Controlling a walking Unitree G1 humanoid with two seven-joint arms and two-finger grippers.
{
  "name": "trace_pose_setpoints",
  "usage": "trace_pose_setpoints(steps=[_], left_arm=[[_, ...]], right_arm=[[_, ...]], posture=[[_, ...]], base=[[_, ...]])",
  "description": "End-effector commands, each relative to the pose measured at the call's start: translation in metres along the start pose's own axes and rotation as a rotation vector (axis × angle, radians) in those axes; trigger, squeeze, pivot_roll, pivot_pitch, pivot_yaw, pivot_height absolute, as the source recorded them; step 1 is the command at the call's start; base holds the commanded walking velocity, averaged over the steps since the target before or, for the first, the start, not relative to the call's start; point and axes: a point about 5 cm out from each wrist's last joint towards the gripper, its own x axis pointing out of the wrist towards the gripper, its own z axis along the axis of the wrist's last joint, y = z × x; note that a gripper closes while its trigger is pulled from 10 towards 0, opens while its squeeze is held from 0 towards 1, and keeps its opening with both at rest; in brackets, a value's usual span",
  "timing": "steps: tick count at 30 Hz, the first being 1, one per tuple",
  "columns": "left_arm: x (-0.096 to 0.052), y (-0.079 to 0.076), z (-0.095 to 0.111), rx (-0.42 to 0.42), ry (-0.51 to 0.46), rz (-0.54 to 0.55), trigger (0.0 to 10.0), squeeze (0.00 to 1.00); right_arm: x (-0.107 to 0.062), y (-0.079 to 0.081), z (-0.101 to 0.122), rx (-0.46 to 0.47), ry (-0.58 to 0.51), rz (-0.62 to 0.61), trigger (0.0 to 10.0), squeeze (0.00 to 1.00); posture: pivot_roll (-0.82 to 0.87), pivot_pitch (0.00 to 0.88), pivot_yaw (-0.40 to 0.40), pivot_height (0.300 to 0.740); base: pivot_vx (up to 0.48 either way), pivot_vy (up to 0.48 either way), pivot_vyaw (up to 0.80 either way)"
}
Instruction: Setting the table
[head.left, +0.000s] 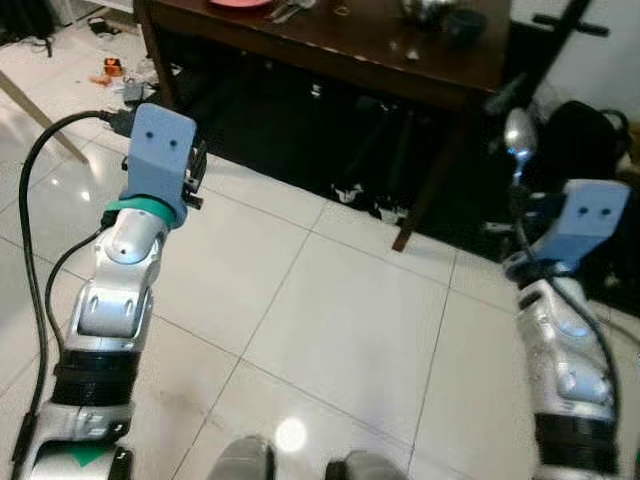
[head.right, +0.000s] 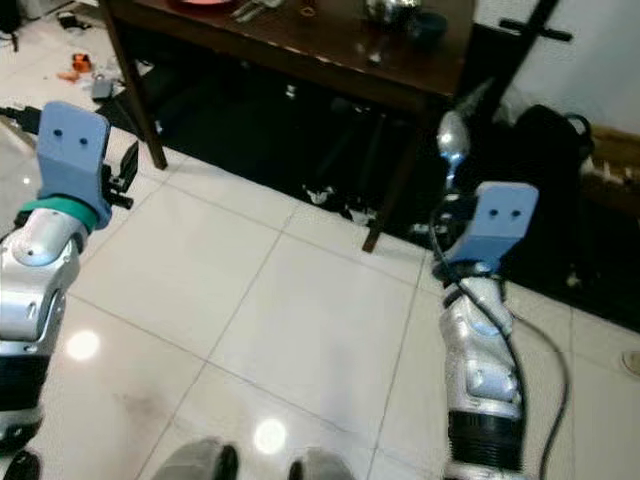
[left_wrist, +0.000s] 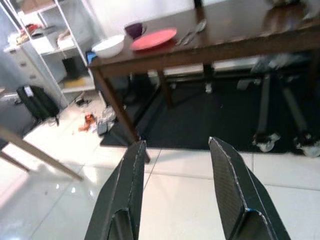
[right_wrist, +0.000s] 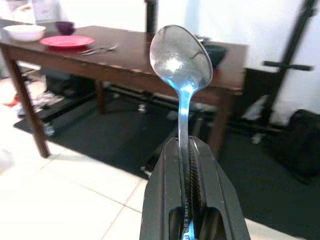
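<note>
Right wrist view shows my right gripper (right_wrist: 186, 150) pinching a spoon (right_wrist: 181, 60) upright, short of the dark table (right_wrist: 150, 62). My left gripper (left_wrist: 177, 170) is spread above the tiled floor (head.left: 330, 320).

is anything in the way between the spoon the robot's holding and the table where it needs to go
Nothing visible blocks it. The right gripper holds the spoon upright over open floor, and the table lies ahead.

Dark wooden table (right_wrist: 150, 62) on white tile floor (head.left: 330, 320). On it: red plate (right_wrist: 67, 41), white bowl (right_wrist: 23, 32), purple cup (right_wrist: 65, 27), cutlery (right_wrist: 98, 49).
</note>
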Motion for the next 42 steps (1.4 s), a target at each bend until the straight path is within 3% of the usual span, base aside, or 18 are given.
trace_pose_setpoints(steps=[1, 21, 30, 34, 38, 42], left_arm=[[-0.001, -0.003, -0.001, 0.007, -0.005, -0.009, 10.0, 0.0], [-0.001, -0.006, 0.0, 0.012, -0.02, -0.033, 10.0, 0.0], [-0.001, -0.006, 0.001, 0.019, -0.026, -0.034, 10.0, 0.0], [-0.001, -0.006, 0.001, 0.02, -0.028, -0.035, 10.0, 0.0], [-0.001, -0.006, 0.002, 0.023, -0.037, -0.038, 10.0, 0.0], [-0.001, -0.006, 0.003, 0.024, -0.039, -0.04, 10.0, 0.0]], right_arm=[[-0.002, -0.007, 0.0, -0.011, 0.002, -0.02, 10.0, 0.0], [0.0, -0.007, 0.001, -0.012, 0.001, -0.02, 10.0, 0.0], [0.003, -0.001, 0.008, 0.0, -0.031, 0.019, 10.0, 0.0], [0.005, 0.01, 0.014, 0.015, -0.055, 0.077, 10.0, 0.0], [0.006, 0.035, 0.021, 0.035, -0.08, 0.183, 10.0, 0.0], [0.008, 0.042, 0.021, 0.051, -0.08, 0.192, 10.0, 0.0]], posture=[[0.05, 0.026, 0.019, 0.74], [0.05, 0.024, 0.019, 0.74], [0.06, 0.027, 0.021, 0.74], [0.06, 0.031, 0.022, 0.74], [0.06, 0.033, 0.021, 0.74], [0.06, 0.034, 0.021, 0.74]], base=[[0.465, 0.0, -0.66], [0.465, 0.0, -0.79], [0.465, 0.0, 0.0], [0.463, 0.0, 0.0], [0.463, 0.0, 0.0], [0.463, 0.0, 0.0]])
